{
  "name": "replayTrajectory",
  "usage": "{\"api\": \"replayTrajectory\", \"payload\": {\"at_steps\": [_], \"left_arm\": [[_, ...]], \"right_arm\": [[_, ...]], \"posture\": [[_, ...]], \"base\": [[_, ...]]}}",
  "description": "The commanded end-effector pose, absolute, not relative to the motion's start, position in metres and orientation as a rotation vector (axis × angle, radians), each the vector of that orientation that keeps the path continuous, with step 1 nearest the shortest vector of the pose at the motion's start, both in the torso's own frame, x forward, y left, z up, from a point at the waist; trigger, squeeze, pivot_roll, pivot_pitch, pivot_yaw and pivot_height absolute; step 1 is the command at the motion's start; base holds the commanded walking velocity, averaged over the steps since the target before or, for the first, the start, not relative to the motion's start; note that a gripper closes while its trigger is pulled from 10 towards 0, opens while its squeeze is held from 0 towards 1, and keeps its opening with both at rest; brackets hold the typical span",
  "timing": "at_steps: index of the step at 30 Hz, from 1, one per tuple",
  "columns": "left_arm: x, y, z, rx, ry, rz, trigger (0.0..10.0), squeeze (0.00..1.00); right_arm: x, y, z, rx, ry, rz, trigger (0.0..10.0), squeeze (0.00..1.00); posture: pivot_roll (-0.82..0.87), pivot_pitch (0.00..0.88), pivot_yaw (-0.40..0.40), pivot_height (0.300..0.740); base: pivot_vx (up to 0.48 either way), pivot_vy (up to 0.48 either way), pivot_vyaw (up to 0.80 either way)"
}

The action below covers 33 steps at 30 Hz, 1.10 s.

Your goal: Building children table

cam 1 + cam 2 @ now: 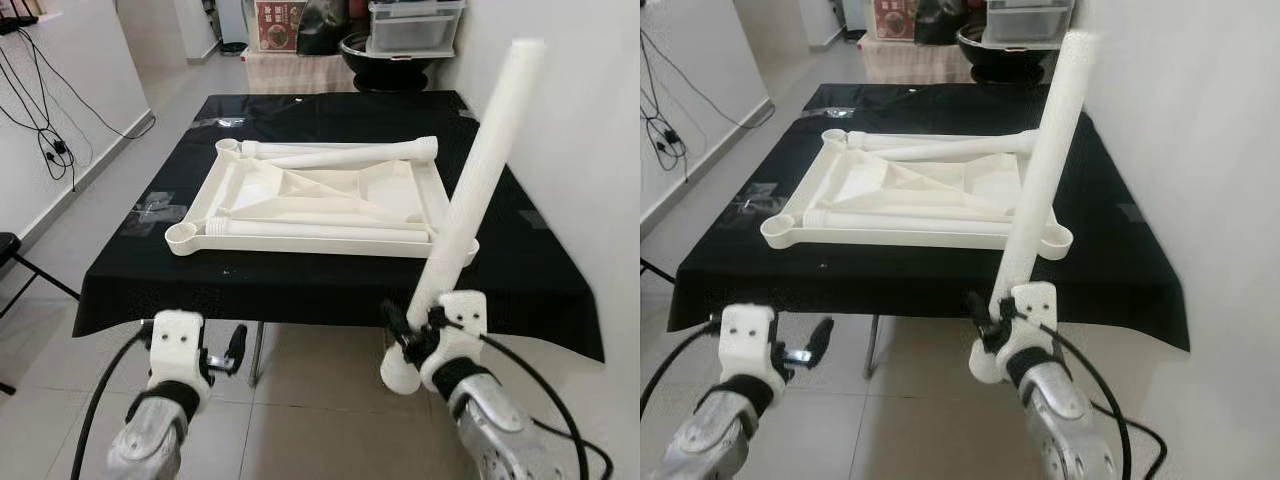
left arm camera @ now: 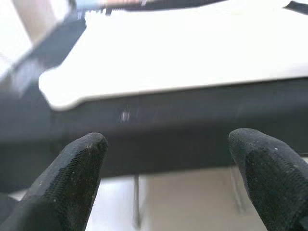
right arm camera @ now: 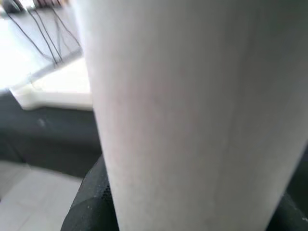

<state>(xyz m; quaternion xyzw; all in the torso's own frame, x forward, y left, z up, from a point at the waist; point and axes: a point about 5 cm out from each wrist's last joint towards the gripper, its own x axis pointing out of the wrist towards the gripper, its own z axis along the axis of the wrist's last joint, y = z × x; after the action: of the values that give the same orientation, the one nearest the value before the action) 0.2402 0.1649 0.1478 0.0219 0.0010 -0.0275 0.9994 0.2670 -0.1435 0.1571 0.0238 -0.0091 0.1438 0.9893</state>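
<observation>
**Fitting the first leg into a corner socket**

The right pincer (image 1: 412,330) is pinching a long white leg (image 1: 478,170) near its lower end, so the tube is standing nearly upright, leaning slightly away from the robot, in front of the near edge of the table (image 1: 300,285). The upturned white tabletop (image 1: 320,200) is lying on the black cloth, with more legs resting inside its frame. Round sockets are showing at its corners; the near right socket (image 1: 1058,240) is sitting just beyond the held leg.

To do this step well, the leg probably needs lifting clear of the table edge, then lining up straight over that socket before pressing down. Because the grip is low on a long tube, the top is likely to sway, so a slow, steady approach seems wise. The tabletop may slide on the cloth under a sideways push.

The left pincer (image 2: 168,168) is hanging spread apart and holding nothing, just in front of and above the table's near edge and facing the tabletop's near left corner (image 1: 185,237). It could brace the frame.
</observation>
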Motion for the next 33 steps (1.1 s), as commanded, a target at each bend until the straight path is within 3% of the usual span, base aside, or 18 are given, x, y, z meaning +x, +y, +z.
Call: {"api": "replayTrajectory", "payload": {"at_steps": [1, 2, 8, 13, 16, 24, 33], "left_arm": [[0.244, 0.168, 0.154, 0.095, -0.021, -0.051, 10.0, 0.0], [0.253, 0.167, 0.163, 0.105, -0.053, -0.055, 10.0, 0.0], [0.257, 0.165, 0.167, 0.153, -0.062, -0.113, 10.0, 0.0], [0.259, 0.17, 0.171, 0.162, -0.069, -0.107, 10.0, 0.0], [0.259, 0.17, 0.172, 0.165, -0.07, -0.107, 10.0, 0.0], [0.259, 0.161, 0.17, 0.159, -0.062, -0.142, 10.0, 0.0], [0.26, 0.151, 0.167, 0.143, -0.05, -0.177, 10.0, 0.0]], "right_arm": [[0.273, -0.144, 0.171, 0.01, -0.086, 0.287, 10.0, 0.0], [0.287, -0.145, 0.181, -0.026, -0.113, 0.258, 10.0, 0.0], [0.298, -0.14, 0.189, 0.009, -0.117, 0.304, 10.0, 0.0], [0.296, -0.12, 0.19, 0.054, -0.114, 0.442, 10.0, 0.0], [0.296, -0.119, 0.194, 0.045, -0.149, 0.426, 10.0, 0.0], [0.294, -0.119, 0.202, 0.037, -0.197, 0.449, 10.0, 0.0], [0.299, -0.122, 0.21, 0.08, -0.21, 0.434, 10.0, 0.0]], "posture": [[-0.09, 0.043, 0.009, 0.74], [-0.09, 0.043, 0.009, 0.74], [-0.08, 0.049, 0.006, 0.74], [-0.07, 0.063, 0.013, 0.74], [-0.07, 0.064, 0.018, 0.74], [-0.07, 0.073, 0.028, 0.74], [-0.07, 0.074, 0.028, 0.74]], "base": [[0.0, 0.0, 0.0], [0.0, 0.0, 0.0], [0.044, 0.0, -0.27], [0.18, 0.0, -0.48], [0.296, 0.0, -0.8], [0.073, 0.0, 0.5], [0.0, 0.0, 0.0]]}}
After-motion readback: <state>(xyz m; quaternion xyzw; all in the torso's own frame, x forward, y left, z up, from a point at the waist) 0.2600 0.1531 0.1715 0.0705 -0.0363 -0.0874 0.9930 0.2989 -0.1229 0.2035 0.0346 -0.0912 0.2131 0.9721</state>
